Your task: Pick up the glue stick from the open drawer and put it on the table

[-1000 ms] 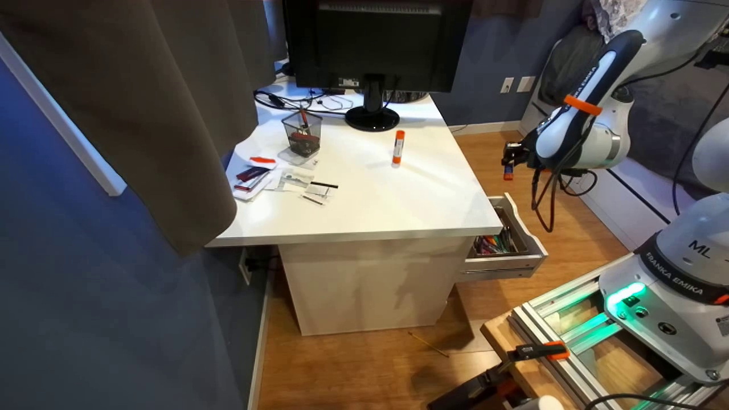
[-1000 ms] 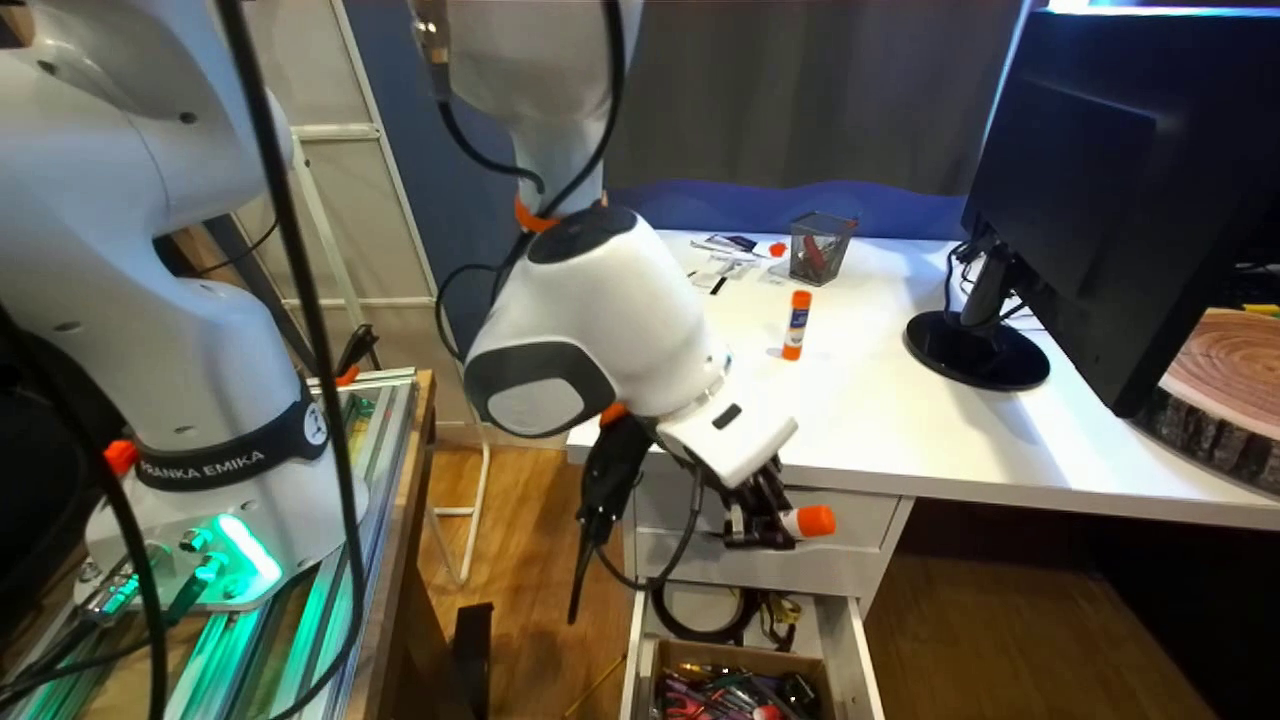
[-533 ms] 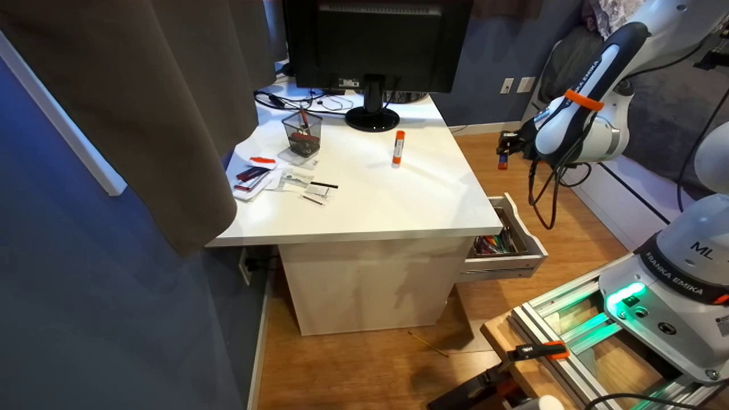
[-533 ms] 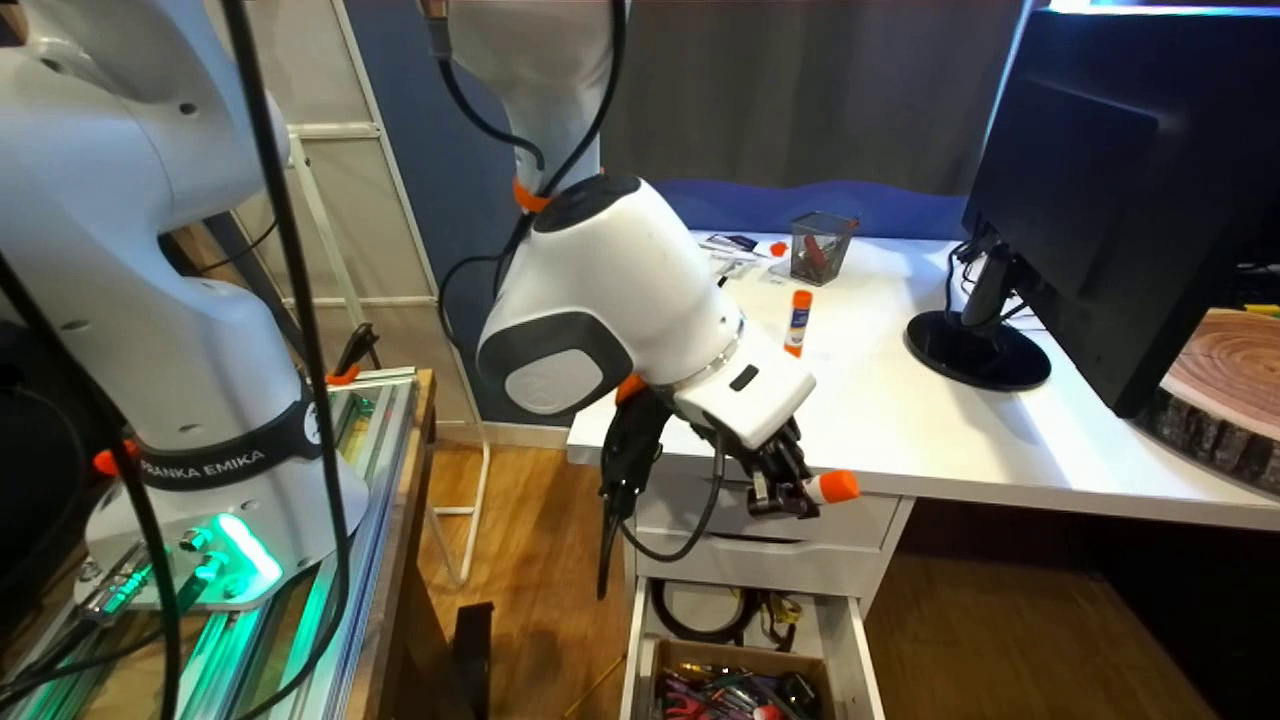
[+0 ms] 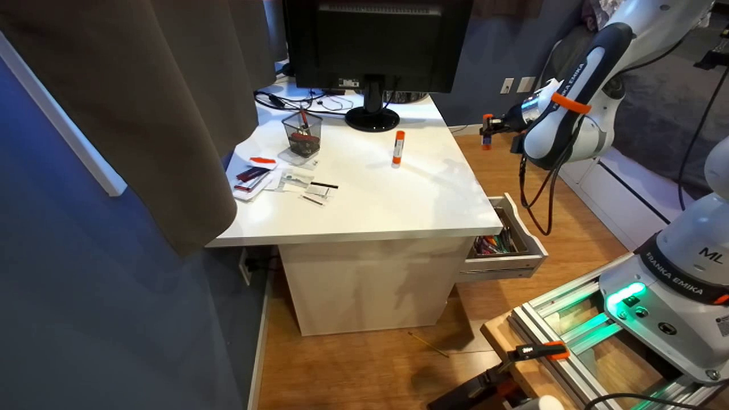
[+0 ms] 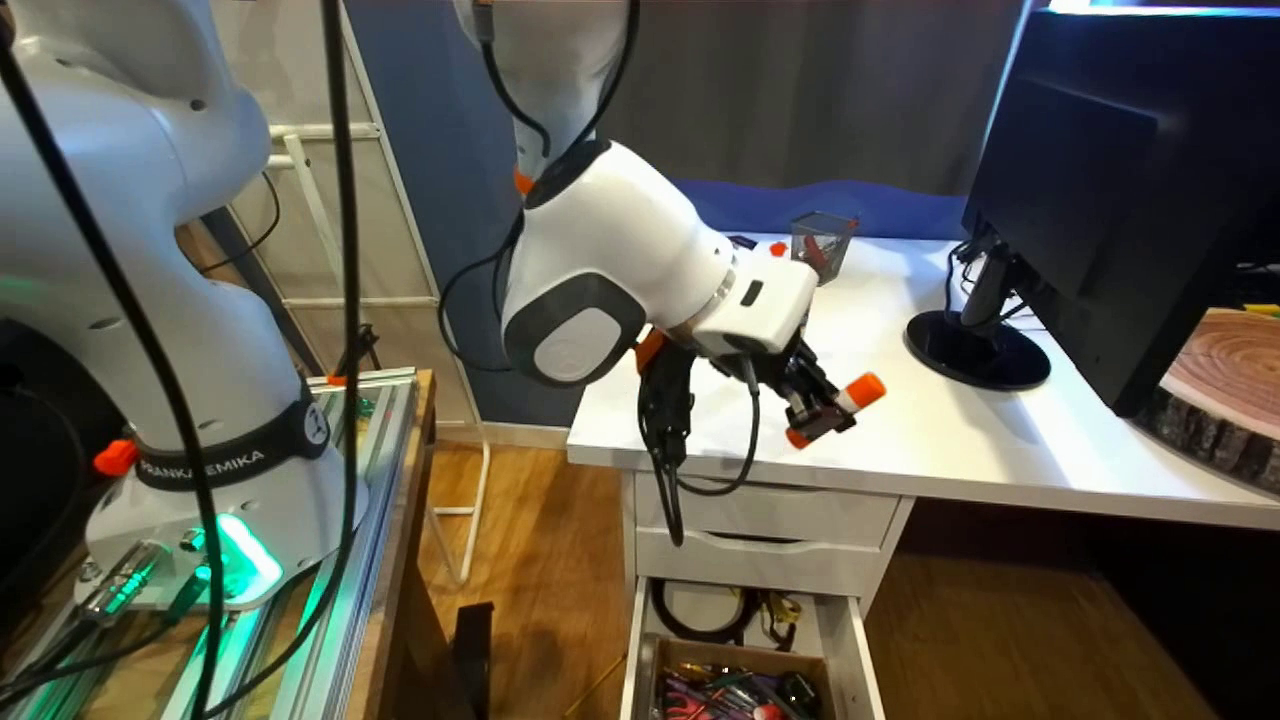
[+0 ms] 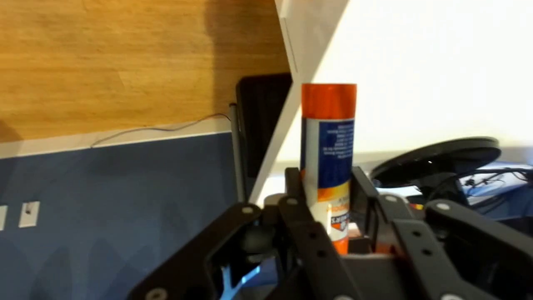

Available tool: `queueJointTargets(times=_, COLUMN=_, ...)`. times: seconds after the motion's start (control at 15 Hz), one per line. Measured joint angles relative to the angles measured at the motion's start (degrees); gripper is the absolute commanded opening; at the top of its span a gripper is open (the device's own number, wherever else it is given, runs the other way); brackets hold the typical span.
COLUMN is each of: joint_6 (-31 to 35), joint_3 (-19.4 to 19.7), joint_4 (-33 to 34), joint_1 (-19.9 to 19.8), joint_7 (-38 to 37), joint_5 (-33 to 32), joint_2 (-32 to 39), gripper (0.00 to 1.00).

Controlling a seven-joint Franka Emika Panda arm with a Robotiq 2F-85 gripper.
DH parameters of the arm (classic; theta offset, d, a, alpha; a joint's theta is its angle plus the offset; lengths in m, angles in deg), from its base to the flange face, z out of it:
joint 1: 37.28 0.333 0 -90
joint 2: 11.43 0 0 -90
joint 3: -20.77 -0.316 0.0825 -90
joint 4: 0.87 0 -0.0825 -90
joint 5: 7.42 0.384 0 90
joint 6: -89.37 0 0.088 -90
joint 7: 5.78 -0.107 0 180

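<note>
As seen from the wrist, holding the glue stick [image 7: 329,150] between two black fingers [image 7: 364,196], with the gripper [image 7: 327,183] closed against both sides of the white-and-blue barrel. Leaving one orange-red end to jut past the grip, and the opposite end to sit deeper inside. Looking at the held stick [image 5: 487,138] in an exterior view, can see an upright stance in mid-air, past the side of the table [image 5: 433,199]; looking at its orange end [image 6: 865,390] in an exterior view, can see a clear tilt in front of the white top. Can tell from these angles that it is not over the table but just outside its edge. Lower down, well apart from the gripper, can see the open drawer [image 6: 862,660], pulled out over wood floor [image 5: 575,245], with pens and small clutter [image 6: 735,695] lying in a brown inner box [image 6: 740,655]. Across the table, can make out a second, matching glue stick [image 5: 398,149], standing upright, well apart from the gripped one. Further back, can pick out a mesh pen cup [image 5: 314,126] with cards and papers [image 5: 250,181] lying near, then a black monitor [image 5: 376,48] standing on a round foot [image 5: 372,121]. Behind, can see blue wall [image 7: 125,200] with pale outlet plates [image 7: 29,214].
</note>
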Motion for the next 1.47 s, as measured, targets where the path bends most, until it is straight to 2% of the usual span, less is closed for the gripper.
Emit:
queueJointTargets(times=0.13, joint_6=3.16, joint_3=0.15, joint_4=0.47, joint_1=3.56, joint_7=0.65, joint_5=0.01, joint_2=0.06, gripper=0.08)
queueJointTargets(times=0.27, joint_6=3.59, joint_3=0.13, joint_4=0.87, joint_1=6.30, joint_7=0.71, joint_5=0.01, joint_2=0.18, gripper=0.08)
queueJointTargets(times=0.6, joint_6=-3.68, joint_3=-0.69, joint_4=1.03, joint_1=9.29, joint_7=0.00, joint_5=-0.06, joint_2=0.54, gripper=0.08)
queueJointTargets(times=1.0, joint_6=-19.50, joint_3=-4.58, joint_4=2.56, joint_1=8.26, joint_7=-4.20, joint_5=-2.42, joint_2=0.06, gripper=0.08)
queueJointTargets(times=1.47, joint_6=-30.86, joint_3=-12.02, joint_4=6.59, joint_1=2.76, joint_7=-7.20, joint_5=-3.01, joint_2=-0.25, gripper=0.08)
